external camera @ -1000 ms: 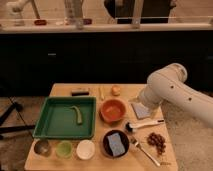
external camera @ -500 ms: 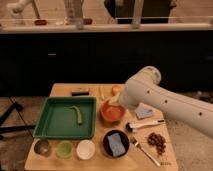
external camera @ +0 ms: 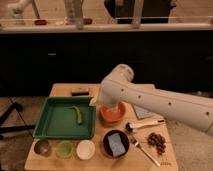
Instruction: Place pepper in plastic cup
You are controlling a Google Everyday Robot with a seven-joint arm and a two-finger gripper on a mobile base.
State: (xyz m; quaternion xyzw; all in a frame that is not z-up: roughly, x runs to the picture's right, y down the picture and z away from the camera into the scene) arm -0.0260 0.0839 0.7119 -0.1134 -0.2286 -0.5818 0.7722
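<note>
The green pepper [external camera: 77, 114] lies curved inside the green tray [external camera: 46, 131] on the left half of the table. In the front row, the pale green plastic cup [external camera: 64, 149] stands between a metal cup [external camera: 42, 147] and a white cup [external camera: 85, 149]. My white arm reaches in from the right and bends down over the table's middle. The gripper [external camera: 107, 106] hangs at its end above the orange bowl [external camera: 116, 116], just right of the tray, largely hidden by the arm. Nothing shows in it, and it stands open.
A black bowl [external camera: 116, 143] holding a grey-blue block sits front centre. A white-handled utensil [external camera: 146, 125], a fork [external camera: 145, 150] and a reddish-brown pile [external camera: 157, 141] lie at the right. A small dark object [external camera: 80, 91] rests behind the tray. A dark counter front runs behind the table.
The arm has swung left across the table, from the right side to above the orange bowl beside the tray. The pepper and cups have not moved.
</note>
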